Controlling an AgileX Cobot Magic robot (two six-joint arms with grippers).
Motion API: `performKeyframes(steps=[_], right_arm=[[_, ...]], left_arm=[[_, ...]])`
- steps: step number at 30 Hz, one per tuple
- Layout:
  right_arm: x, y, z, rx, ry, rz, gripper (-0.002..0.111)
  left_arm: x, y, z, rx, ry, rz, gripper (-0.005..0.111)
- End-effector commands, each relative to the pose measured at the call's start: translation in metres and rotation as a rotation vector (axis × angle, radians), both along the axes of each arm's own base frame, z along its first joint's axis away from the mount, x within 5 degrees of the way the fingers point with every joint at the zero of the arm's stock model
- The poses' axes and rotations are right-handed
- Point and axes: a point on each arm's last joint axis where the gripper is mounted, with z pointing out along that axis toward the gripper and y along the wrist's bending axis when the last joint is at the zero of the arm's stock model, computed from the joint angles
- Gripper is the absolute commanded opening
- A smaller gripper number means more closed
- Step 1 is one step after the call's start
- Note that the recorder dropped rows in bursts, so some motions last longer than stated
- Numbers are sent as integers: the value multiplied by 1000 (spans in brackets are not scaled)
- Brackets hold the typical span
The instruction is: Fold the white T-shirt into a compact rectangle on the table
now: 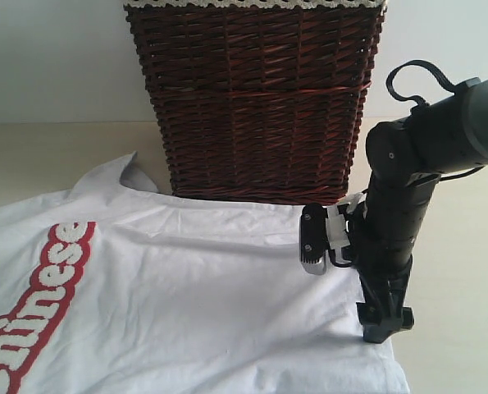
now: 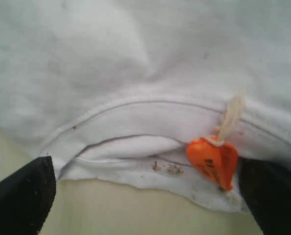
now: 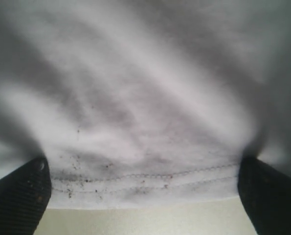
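Observation:
The white T-shirt point(image 1: 211, 304) lies spread flat on the table point(image 1: 47, 156), its red-outlined letters point(image 1: 38, 295) at the left. My right gripper point(image 1: 383, 330) points down onto the shirt's right edge. In the right wrist view it point(image 3: 143, 164) is open, its fingers straddling the stitched hem point(image 3: 145, 178) of the shirt. The left gripper point(image 2: 145, 166) is out of the exterior view. In its wrist view it is open over the shirt's collar edge point(image 2: 135, 147), where an orange tag point(image 2: 213, 161) hangs on a string near one finger point(image 2: 270, 196).
A dark brown wicker basket point(image 1: 256, 98) stands at the back, its base touching the shirt's far edge. Bare table point(image 1: 465, 328) runs to the right of the right arm, and bare table point(image 2: 135, 210) shows by the collar.

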Motion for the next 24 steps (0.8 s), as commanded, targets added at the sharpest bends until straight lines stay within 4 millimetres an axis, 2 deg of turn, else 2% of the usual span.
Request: performKeyframes(steps=[1,3,5,10,13,15,17,19,22,24], right_arm=[[-5,-2,-24,-14,59,-35,104],[-5,-2,-25,-16,64,-35,99],[-5,-2,-29,-17,68,-35,88],[-9,-6,-43,-56,130,-7,48],[-9,-9,-43,-88,139,26,34],[-10,-11,-43,-107,150,43,24],[-12,-13,-42,-125,169,55,13],[-13,-14,-42,-143,188,67,1],[-14,-17,-41,-170,205,89,0],[-14,-18,-37,-175,191,98,0]], left_arm=[[-9,-5,-17,-65,51,90,105],[-9,-6,-17,-68,51,94,105],[-8,-7,-17,-93,34,123,105],[-6,-10,-17,-129,10,164,105],[-9,-10,-19,-130,18,159,105],[-13,-11,-25,-126,41,128,99],[-16,-11,-29,-118,64,80,84],[-17,-12,-30,-115,74,57,58],[-17,-14,-28,-115,74,59,0],[-16,-20,-22,-110,60,34,1]])
